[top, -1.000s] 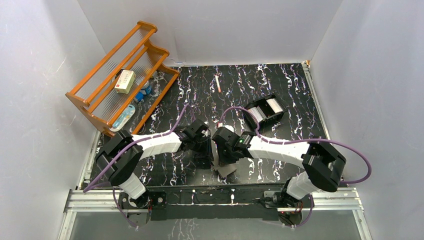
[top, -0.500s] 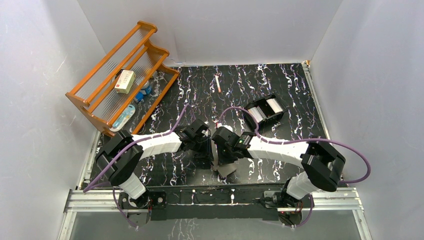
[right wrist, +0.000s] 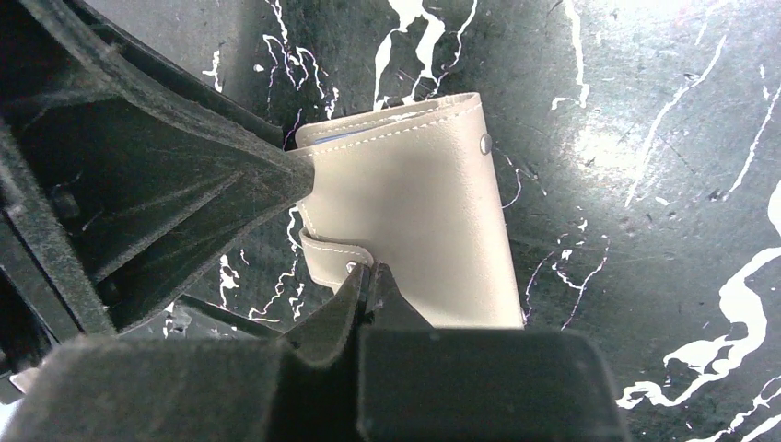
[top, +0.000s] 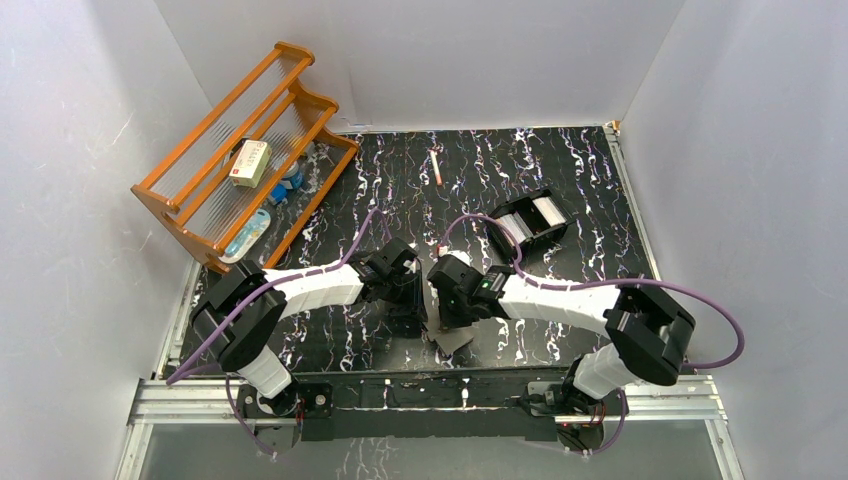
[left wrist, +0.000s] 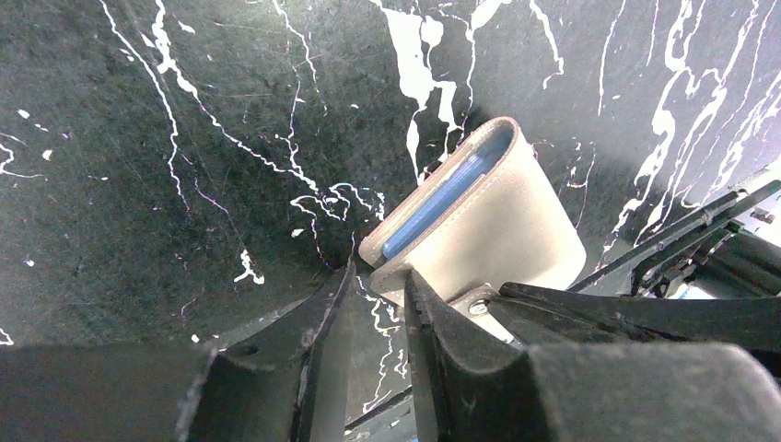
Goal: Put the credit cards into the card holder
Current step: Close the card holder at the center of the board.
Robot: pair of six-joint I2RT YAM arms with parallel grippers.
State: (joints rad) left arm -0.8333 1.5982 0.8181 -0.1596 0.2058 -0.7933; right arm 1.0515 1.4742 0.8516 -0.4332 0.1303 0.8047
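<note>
Now your right claw (right wrist: pixel 368 276) has snapped together, seemingly nipping the strap (right wrist: pixel 327 253) of the holder (right wrist: pixel 414 184). Your left claw (left wrist: pixel 378 276) pinches its edge, low on the near tabletop (top: pixel 600 180). Opening looks next; cards (top: pixel 545 210) wait farther back.

White shells covered the left arm (top: pixel 310 288) and right arm (top: pixel 550 297) between black joint housings, purple cables (top: pixel 690 291) looped alongside, a small green light (top: pixel 490 283) glowed, fingers (left wrist: pixel 322 368) were matte black.
</note>
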